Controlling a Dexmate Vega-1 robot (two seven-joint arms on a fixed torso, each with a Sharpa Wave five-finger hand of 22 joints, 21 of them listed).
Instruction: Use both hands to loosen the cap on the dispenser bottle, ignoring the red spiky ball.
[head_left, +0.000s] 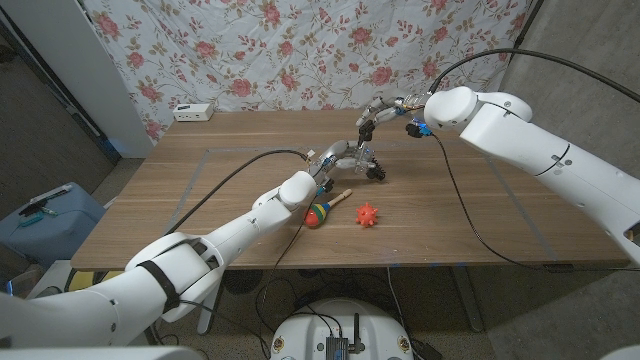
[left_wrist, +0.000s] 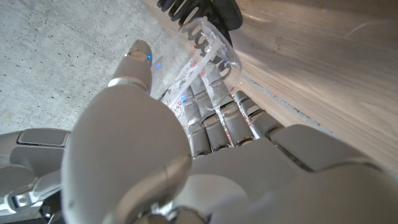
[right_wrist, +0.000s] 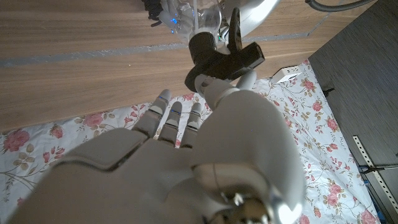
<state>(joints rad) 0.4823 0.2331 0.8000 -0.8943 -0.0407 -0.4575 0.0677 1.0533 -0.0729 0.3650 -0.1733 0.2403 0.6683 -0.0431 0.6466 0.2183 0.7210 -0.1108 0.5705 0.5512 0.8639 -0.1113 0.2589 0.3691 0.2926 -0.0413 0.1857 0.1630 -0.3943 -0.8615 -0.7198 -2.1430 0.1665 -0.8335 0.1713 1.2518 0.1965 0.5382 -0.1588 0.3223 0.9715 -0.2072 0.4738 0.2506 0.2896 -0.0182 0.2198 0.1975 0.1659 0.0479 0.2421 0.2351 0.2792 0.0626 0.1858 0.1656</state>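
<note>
The left hand (head_left: 345, 158) wraps its fingers (left_wrist: 214, 127) around the clear bottle (left_wrist: 205, 53), mid-table. At its six o'clock lie a toy (head_left: 320, 214) and red ball (head_left: 367, 215). At one o'clock, the right hand (head_left: 378, 112) pinches the cap (right_wrist: 221, 59).

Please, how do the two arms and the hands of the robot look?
Both arms are white with smooth rounded shells. The left arm has a black band, and a black cable runs along each. The left hand and right hand are silver-grey with segmented fingers.
</note>
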